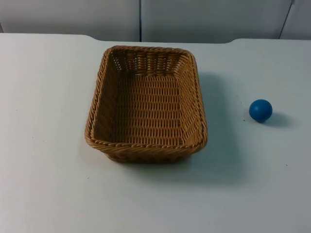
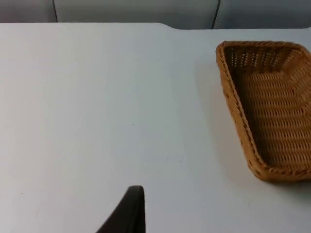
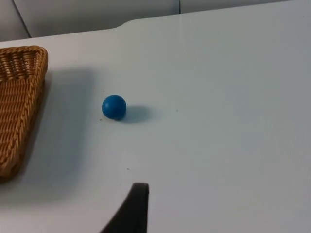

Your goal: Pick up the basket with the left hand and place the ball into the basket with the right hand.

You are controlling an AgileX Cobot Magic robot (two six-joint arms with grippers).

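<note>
A brown wicker basket point(image 1: 146, 148) stands upright and empty in the middle of the white table, with its long side running away from me. A small blue ball point(image 1: 260, 110) lies on the table to its right, about a hand's width from the basket wall. My left gripper point(image 2: 132, 213) hovers over bare table well to the left of the basket point(image 2: 234, 104), apart from it. Over the table short of the ball point(image 3: 114, 107) hangs my right gripper point(image 3: 133, 211), not touching it, with the basket's corner point(image 3: 22, 92) beyond.
The white table top point(image 1: 43, 184) ends at the grey partition wall point(image 1: 204, 19) just behind the basket. Bare table lies on both sides of the basket and in front of it.
</note>
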